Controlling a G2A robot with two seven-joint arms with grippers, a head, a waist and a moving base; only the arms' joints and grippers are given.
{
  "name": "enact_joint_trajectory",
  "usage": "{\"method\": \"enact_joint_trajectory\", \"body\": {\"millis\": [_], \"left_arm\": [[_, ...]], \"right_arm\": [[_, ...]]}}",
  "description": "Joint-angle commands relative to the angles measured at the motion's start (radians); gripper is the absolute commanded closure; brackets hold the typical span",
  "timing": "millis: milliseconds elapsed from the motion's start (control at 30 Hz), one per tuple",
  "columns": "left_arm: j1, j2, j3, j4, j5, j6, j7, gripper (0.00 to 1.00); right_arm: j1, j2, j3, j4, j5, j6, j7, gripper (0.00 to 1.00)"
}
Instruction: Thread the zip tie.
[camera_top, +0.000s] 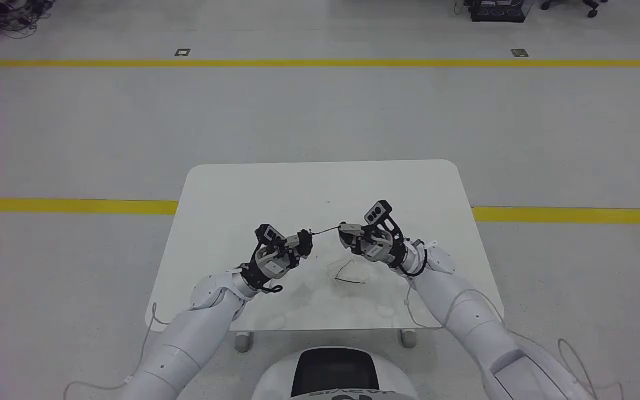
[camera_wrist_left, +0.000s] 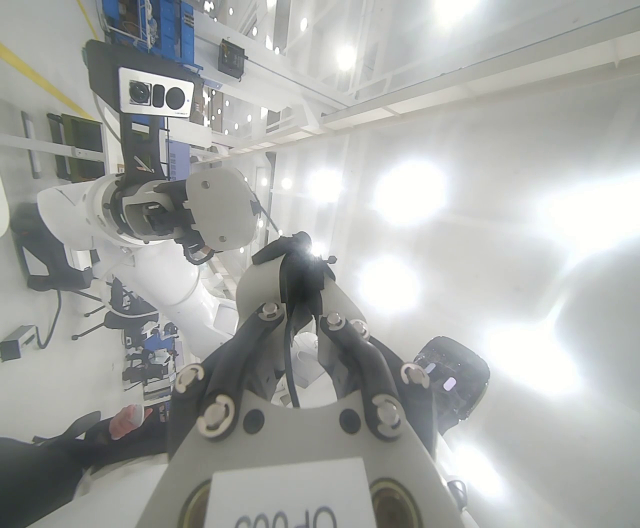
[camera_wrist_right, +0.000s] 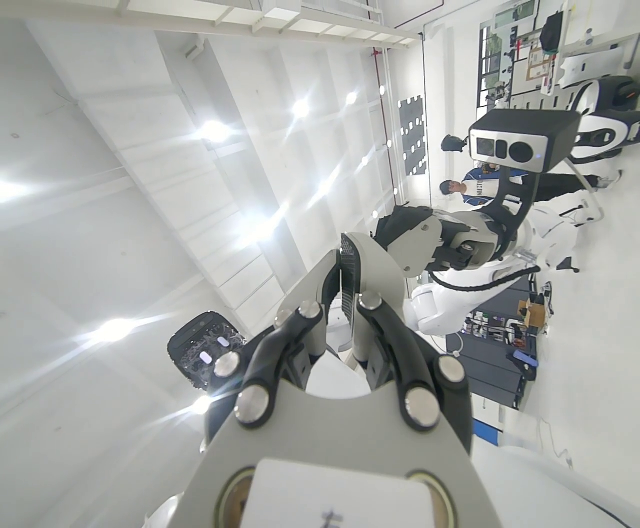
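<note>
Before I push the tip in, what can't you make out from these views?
- Head and slot of the zip tie: too small in the top view. In the left wrist view, ceiling-light glare washes them out by the left hand.
- Whether the tip has entered the head: too thin to tell in the top view.
- Whether the right hand pinches the zip tie: its own fingers hide the contact.

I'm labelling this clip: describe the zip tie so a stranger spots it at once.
Over the middle of the white table, the left gripper and right gripper face each other. The zip tie is the thin black strand bridging the gap between them, far slimmer than either.
</note>
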Motion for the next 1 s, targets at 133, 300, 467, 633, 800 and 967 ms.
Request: {"method": "enact_joint_trajectory", "body": {"millis": [133, 300, 467, 633, 800, 967], "left_arm": [[0.0, 0.0, 0.0, 0.0, 0.0, 0.0, 0.0, 1.0], [0.0, 0.0, 0.0, 0.0, 0.0, 0.0, 0.0, 1.0], [0.0, 0.0, 0.0, 0.0, 0.0, 0.0, 0.0, 1.0], [0.0, 0.0, 0.0, 0.0, 0.0, 0.0, 0.0, 1.0], [0.0, 0.0, 0.0, 0.0, 0.0, 0.0, 0.0, 1.0], [0.0, 0.0, 0.0, 0.0, 0.0, 0.0, 0.0, 1.0]], "right_arm": [[-0.001, 0.003, 0.009, -0.002, 0.0, 0.004, 0.0, 1.0], [0.0, 0.004, 0.013, 0.0, 0.003, 0.012, 0.0, 1.0], [-0.001, 0.004, 0.013, 0.001, 0.005, 0.015, 0.0, 1.0], [0.002, 0.002, 0.014, 0.008, 0.005, 0.015, 0.0, 1.0], [0.007, 0.001, 0.016, 0.018, 0.006, 0.014, 0.0, 1.0], [0.008, -0.001, 0.018, 0.026, 0.007, 0.011, 0.0, 1.0]]}}
